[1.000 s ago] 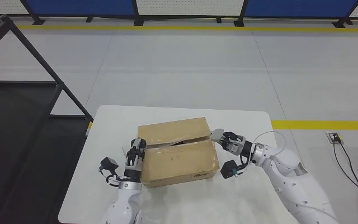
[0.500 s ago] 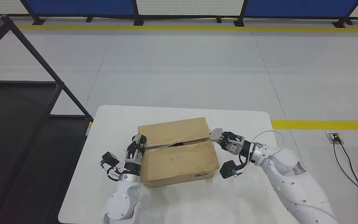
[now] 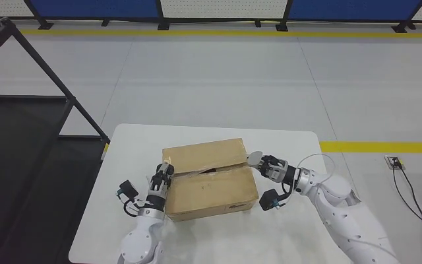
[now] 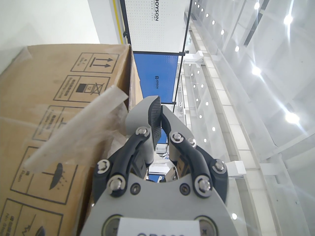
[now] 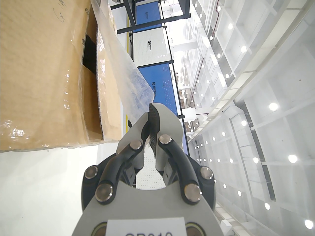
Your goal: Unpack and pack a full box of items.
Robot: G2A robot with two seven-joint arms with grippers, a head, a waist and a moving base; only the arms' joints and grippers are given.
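Because the tape (image 5: 123,57) looks thin, limp and sticky, best peeled by its free end, the right gripper (image 5: 153,114) is clamped on it at the right end of the box (image 3: 210,178) on the table (image 3: 132,142), while the left gripper (image 4: 160,114), fingers (image 4: 140,116) together, sits at its left end.

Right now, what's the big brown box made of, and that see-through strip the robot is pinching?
The box looks like corrugated cardboard, matte brown; its cut flap edge shows wavy layers in the right wrist view. The strip is probably clear plastic packing tape: shiny, wrinkled, and you can see through it near where the right gripper pinches it.
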